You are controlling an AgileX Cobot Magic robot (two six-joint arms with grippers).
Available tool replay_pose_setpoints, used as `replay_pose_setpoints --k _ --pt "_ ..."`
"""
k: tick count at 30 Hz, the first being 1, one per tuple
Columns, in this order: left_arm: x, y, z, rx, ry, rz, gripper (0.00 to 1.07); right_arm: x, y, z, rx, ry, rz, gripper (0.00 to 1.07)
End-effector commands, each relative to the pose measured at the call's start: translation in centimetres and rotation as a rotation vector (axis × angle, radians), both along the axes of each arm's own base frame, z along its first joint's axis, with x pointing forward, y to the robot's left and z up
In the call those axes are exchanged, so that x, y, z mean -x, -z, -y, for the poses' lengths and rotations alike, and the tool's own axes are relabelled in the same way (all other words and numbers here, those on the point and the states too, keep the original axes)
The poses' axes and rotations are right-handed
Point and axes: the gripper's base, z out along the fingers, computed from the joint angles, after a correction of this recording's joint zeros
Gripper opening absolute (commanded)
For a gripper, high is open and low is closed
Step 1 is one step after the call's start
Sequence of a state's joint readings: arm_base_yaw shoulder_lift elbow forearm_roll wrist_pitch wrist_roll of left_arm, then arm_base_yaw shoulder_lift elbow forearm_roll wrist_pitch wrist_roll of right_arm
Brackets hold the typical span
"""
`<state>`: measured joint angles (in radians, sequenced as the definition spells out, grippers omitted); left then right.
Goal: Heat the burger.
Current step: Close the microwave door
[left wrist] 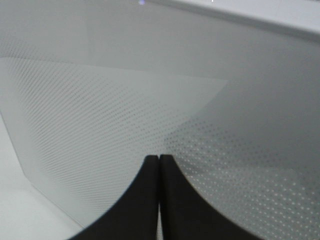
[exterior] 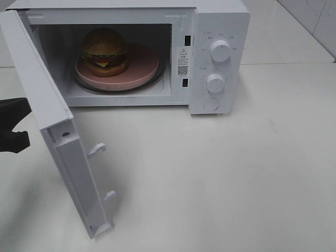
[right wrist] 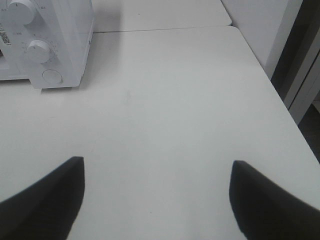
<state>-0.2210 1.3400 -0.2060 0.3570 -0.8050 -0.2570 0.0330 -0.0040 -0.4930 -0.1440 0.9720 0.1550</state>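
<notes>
The burger (exterior: 104,51) has a golden-brown bun, lettuce, tomato and cheese. It sits on a pink plate (exterior: 142,73) inside the white microwave (exterior: 218,21), toward the plate's left side. The microwave door (exterior: 50,121) stands swung wide open to the left. My left gripper (left wrist: 159,159) is shut with nothing between its fingers, close against the outer side of the door's dotted window (left wrist: 125,110). Its black end (exterior: 13,126) shows at the left edge, behind the door. My right gripper (right wrist: 156,162) hangs open over bare table, right of the microwave's front.
Two white knobs (exterior: 219,51) (exterior: 214,82) and a round button (exterior: 211,104) sit on the microwave's right panel. The door's latch hooks (exterior: 97,150) stick out to the right. The white table (right wrist: 165,100) ends at an edge on the right (right wrist: 280,105).
</notes>
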Motion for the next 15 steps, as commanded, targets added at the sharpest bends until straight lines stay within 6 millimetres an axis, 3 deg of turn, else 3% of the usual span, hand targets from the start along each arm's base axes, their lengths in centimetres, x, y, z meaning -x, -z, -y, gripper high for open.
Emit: replay_pose_setpoints --k 1,8,15 --pt "-0.4 0.2 1.0 0.014 -0.005 0.028 0.00 0.3 0.0 0.0 -0.002 0.005 0.032 0.76" --pt "-0.5 1.1 2.2 0.013 -0.026 0.001 0.00 0.3 0.0 0.0 -0.002 0.005 0.032 0.76" --pt "-2.2 1.2 5.4 0.038 -0.009 0.002 0.00 0.3 0.0 0.0 -0.002 0.005 0.032 0.76"
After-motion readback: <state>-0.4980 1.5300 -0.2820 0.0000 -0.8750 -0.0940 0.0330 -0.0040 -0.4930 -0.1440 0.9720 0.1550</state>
